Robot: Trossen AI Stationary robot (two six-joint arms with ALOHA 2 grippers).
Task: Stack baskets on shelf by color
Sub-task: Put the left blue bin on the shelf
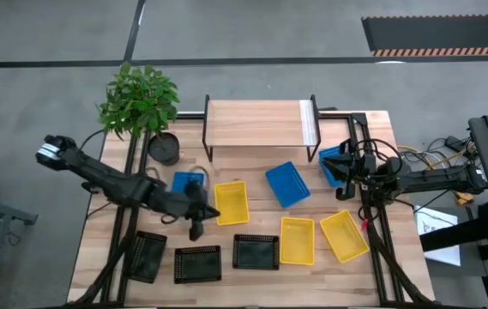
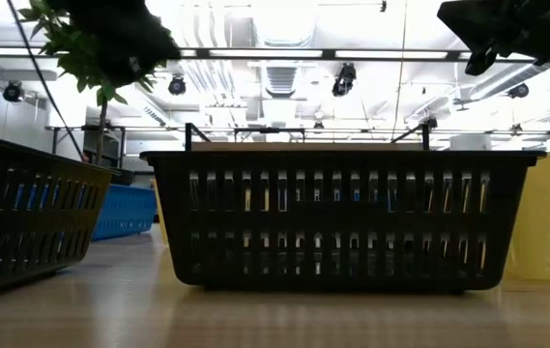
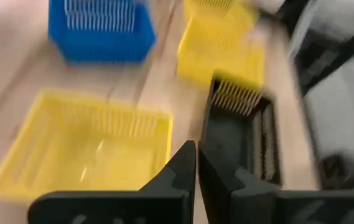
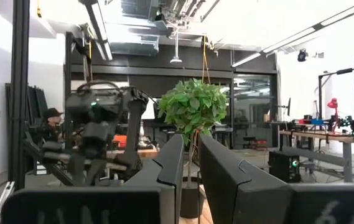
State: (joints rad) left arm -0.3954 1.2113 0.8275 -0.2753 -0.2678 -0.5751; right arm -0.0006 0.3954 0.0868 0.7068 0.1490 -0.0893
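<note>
The shelf [image 1: 252,124] stands at the table's far middle with nothing on its top. Three blue baskets [image 1: 288,184] [image 1: 189,183] [image 1: 336,163], three yellow ones [image 1: 231,202] [image 1: 297,239] [image 1: 344,234] and three black ones [image 1: 255,251] [image 1: 198,263] [image 1: 147,256] rest on their bottoms on the table. My left gripper [image 1: 199,219] [image 3: 196,163] hovers shut, just near-left of a yellow basket [image 3: 83,149] and beside a black one [image 3: 242,140]. My right gripper [image 1: 346,178] [image 4: 191,149] is raised and level over the rightmost blue basket, shut and holding nothing.
A potted plant [image 1: 165,148] stands left of the shelf. In the low view a black basket [image 2: 342,217] fills the middle, with my right arm [image 2: 506,34] high above it. Bare wood lies between the shelf and the baskets. Cables run along the table's right edge.
</note>
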